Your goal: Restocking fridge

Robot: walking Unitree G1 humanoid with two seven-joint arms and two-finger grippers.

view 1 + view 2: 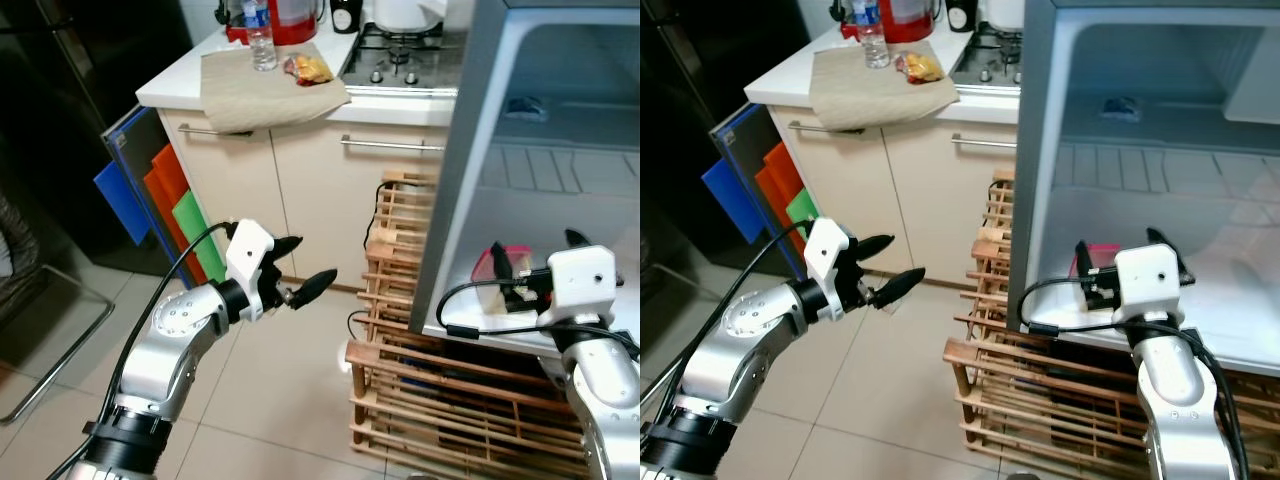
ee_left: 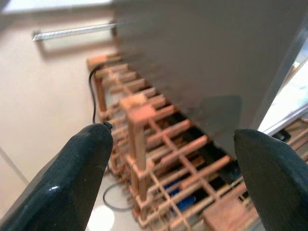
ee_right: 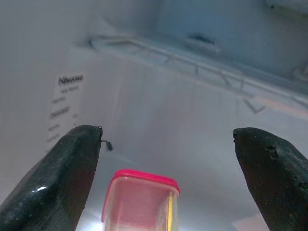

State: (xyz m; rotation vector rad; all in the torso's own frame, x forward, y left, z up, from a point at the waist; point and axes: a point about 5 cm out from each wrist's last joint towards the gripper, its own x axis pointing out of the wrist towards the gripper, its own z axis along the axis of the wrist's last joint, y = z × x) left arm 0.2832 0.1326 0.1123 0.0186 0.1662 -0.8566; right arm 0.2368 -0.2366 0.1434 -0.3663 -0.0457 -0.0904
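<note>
Fridge point(image 1: 1040, 150) stands open at the three o'clock side of the scene, white inside, and the right gripper point(image 3: 166, 144) reaches into its lower shelf point(image 1: 1240, 320) with both black fingers point(image 3: 53, 173) spread wide and nothing between them. Just ahead of those fingers sits a clear container with a pink lid point(image 3: 140, 201), upright on the shelf floor, apart from either fingertip; from the head camera it shows at the front edge of the shelf, right beside the gripper's white body. A wire shelf point(image 3: 192, 60) runs across the fridge above it, toward twelve o'clock. Over at nine o'clock the left gripper point(image 1: 300, 270) hangs in the open air above the tiled floor point(image 1: 280, 400), fingers parted and empty, pointing toward the wooden rack point(image 1: 440, 400) that stands under the fridge at about five o'clock. Behind, at twelve o'clock, the counter point(image 1: 180, 85) carries a beige cloth point(image 1: 265, 90) with a water bottle point(image 1: 262, 35) and a snack packet point(image 1: 310, 68) on it, a gas hob point(image 1: 400, 55) just beside. Blue, orange and green boards point(image 1: 165, 200) lean against the cabinet point(image 1: 300, 190) at ten o'clock.
</note>
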